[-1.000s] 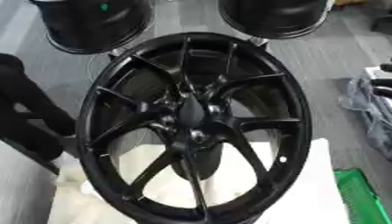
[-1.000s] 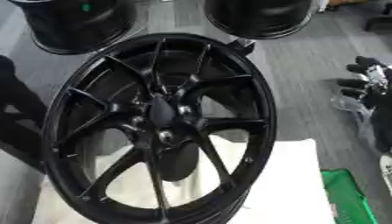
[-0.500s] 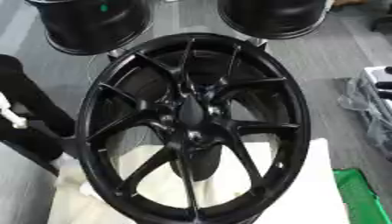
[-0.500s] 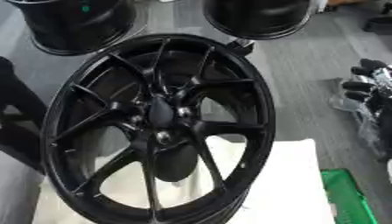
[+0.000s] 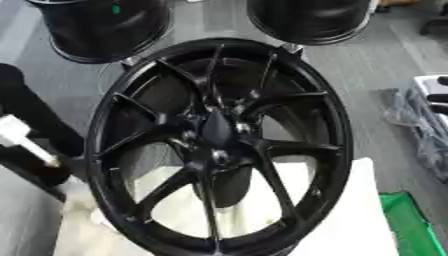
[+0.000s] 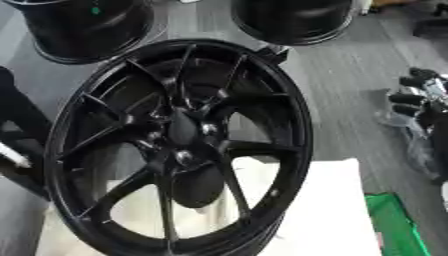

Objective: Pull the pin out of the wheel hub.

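Note:
A large black spoked wheel hub [image 5: 219, 145] stands tilted on a white cloth [image 5: 341, 220]. Small pale glints [image 5: 219, 158] show around its centre; I cannot pick out a pin among them. My left arm is a black shape at the left edge, and the left hand [image 5: 31, 127] there is too dark to read. A white stick-like piece [image 5: 22, 140] with a darker tip lies against it, pointing down and right toward the rim. My right hand [image 6: 418, 97] shows at the right edge, away from the wheel, its dark fingers relaxed and holding nothing.
Two more black wheels [image 5: 101, 25] [image 5: 311, 17] stand behind on the grey floor. Crumpled clear plastic [image 5: 424, 125] lies at the right, and a green basket [image 5: 411, 225] at the lower right beside the cloth.
The white stick-like piece has come into view at the left edge beside my left arm. The wheel has turned a little clockwise, and my right hand has hardly moved.

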Available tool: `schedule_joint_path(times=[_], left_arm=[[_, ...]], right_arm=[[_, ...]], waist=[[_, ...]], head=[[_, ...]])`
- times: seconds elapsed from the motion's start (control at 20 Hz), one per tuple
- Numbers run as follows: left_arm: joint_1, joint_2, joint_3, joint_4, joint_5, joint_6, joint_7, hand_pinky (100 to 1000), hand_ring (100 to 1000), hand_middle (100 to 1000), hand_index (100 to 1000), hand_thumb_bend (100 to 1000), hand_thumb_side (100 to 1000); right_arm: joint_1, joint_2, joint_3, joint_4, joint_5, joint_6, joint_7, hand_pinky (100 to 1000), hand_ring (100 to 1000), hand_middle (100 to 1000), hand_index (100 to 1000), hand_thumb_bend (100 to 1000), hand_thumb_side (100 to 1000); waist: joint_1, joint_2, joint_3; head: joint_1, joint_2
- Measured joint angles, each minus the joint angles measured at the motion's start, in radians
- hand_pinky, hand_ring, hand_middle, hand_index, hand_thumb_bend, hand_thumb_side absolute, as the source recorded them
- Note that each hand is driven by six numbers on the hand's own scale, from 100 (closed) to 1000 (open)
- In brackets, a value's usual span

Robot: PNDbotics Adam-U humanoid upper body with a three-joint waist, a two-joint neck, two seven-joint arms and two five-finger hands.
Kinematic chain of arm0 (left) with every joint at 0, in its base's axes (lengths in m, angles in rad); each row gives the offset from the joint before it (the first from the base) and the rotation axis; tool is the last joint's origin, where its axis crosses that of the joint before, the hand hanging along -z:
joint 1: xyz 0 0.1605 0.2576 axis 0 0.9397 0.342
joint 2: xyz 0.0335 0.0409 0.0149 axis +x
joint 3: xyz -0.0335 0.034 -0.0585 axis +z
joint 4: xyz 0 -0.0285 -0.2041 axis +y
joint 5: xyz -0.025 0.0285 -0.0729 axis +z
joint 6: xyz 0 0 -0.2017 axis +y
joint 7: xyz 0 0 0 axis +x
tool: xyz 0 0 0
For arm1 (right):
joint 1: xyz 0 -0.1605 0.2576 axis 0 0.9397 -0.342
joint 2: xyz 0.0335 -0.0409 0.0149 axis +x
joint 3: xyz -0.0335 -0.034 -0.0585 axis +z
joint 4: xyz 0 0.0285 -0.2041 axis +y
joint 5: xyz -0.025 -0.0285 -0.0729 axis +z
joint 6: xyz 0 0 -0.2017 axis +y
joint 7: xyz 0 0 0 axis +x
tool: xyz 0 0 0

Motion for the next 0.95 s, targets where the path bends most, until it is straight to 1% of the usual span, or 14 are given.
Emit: schedule_joint_path(times=[0.1, 0.15, 0.25, 0.3, 0.35, 0.4, 0.45, 0.5, 0.55, 0.6, 0.65, 0.75, 0.8, 0.95], left_arm=[[0.0, 0.0, 0.0, -0.002, -0.003, 0.0, 0.0, 812, 817, 803, 936, 432, 744], [0.0, 0.0, 0.001, -0.005, -0.003, -0.001, 0.0, 809, 814, 801, 933, 387, 735], [0.0, 0.0, 0.006, -0.014, 0.001, -0.001, 0.009, 788, 798, 785, 925, 173, 672], [-0.002, 0.0, 0.012, -0.023, 0.007, 0.0, 0.018, 750, 769, 767, 927, 100, 668], [-0.009, -0.002, 0.022, -0.036, 0.016, 0.0, 0.03, 727, 750, 761, 935, 100, 681], [-0.02, -0.009, 0.037, -0.053, 0.027, -0.003, 0.043, 688, 716, 735, 925, 100, 706], [-0.034, -0.02, 0.055, -0.073, 0.041, -0.007, 0.058, 672, 702, 723, 913, 100, 755], [-0.051, -0.034, 0.076, -0.096, 0.057, -0.011, 0.073, 667, 698, 719, 909, 100, 762], [-0.066, -0.051, 0.096, -0.119, 0.081, -0.014, 0.098, 665, 704, 731, 902, 100, 833], [-0.078, -0.073, 0.104, -0.141, 0.133, -0.021, 0.152, 672, 715, 745, 904, 100, 849], [-0.084, -0.093, 0.101, -0.161, 0.203, -0.034, 0.227, 690, 745, 788, 922, 102, 911], [-0.104, -0.135, 0.07, -0.202, 0.345, -0.07, 0.369, 687, 742, 784, 913, 129, 916], [-0.119, -0.16, 0.052, -0.223, 0.401, -0.086, 0.42, 683, 738, 779, 910, 138, 912], [-0.168, -0.251, 0.018, -0.26, 0.508, -0.111, 0.505, 673, 719, 754, 891, 130, 882]], right_arm=[[-0.001, 0.0, 0.0, 0.0, 0.0, 0.0, 0.001, 778, 740, 799, 870, 100, 809], [-0.002, 0.0, 0.0, 0.0, 0.0, 0.0, 0.001, 778, 740, 799, 870, 100, 809], [-0.003, 0.0, 0.0, 0.0, 0.0, 0.0, 0.001, 778, 740, 799, 870, 100, 809], [-0.003, 0.0, 0.0, 0.0, 0.0, 0.0, 0.001, 778, 740, 799, 870, 100, 809], [-0.003, 0.0, 0.0, 0.0, 0.0, 0.0, 0.001, 778, 740, 799, 870, 100, 809], [-0.003, 0.0, 0.0, 0.0, 0.0, 0.0, 0.001, 778, 740, 798, 870, 100, 809], [-0.002, 0.0, 0.0, 0.0, 0.0, 0.0, 0.001, 778, 740, 798, 870, 100, 808], [-0.001, 0.0, 0.0, 0.0, 0.0, 0.0, 0.001, 778, 740, 798, 870, 100, 808], [0.001, 0.0, 0.0, 0.0, 0.0, 0.0, 0.001, 777, 740, 797, 869, 100, 807], [0.001, 0.0, 0.0, 0.0, 0.0, 0.0, 0.001, 777, 739, 797, 869, 100, 806], [0.001, 0.0, 0.0, 0.0, 0.0, 0.0, 0.001, 777, 739, 797, 869, 100, 802], [-0.001, 0.001, 0.0, 0.0, -0.003, -0.001, 0.0, 777, 739, 797, 869, 100, 799], [-0.004, 0.001, 0.0, 0.0, -0.005, -0.001, -0.002, 777, 739, 797, 869, 100, 796], [-0.009, 0.004, 0.0, -0.001, -0.014, -0.003, -0.009, 777, 739, 797, 869, 100, 792]], waist=[[0.001, 0.0, -0.001], [0.001, 0.0, -0.001], [0.001, 0.0, -0.001], [0.001, 0.0, -0.001], [0.0, 0.0, 0.0], [0.0, -0.001, 0.002], [-0.001, -0.003, 0.004], [-0.001, -0.005, 0.007], [-0.002, -0.006, 0.007], [-0.003, -0.006, 0.006], [-0.004, -0.006, 0.004], [-0.008, -0.006, -0.001], [-0.012, -0.006, -0.004], [-0.02, -0.006, -0.006]], head=[[0.0, 0.0], [0.0, 0.0], [0.0, 0.0], [0.0, 0.0], [0.0, 0.0], [0.0, 0.0], [0.0, 0.0], [0.0, 0.0], [0.0, 0.0], [0.001, 0.001], [0.004, 0.001], [0.012, 0.001], [0.016, 0.001], [0.029, 0.001]])
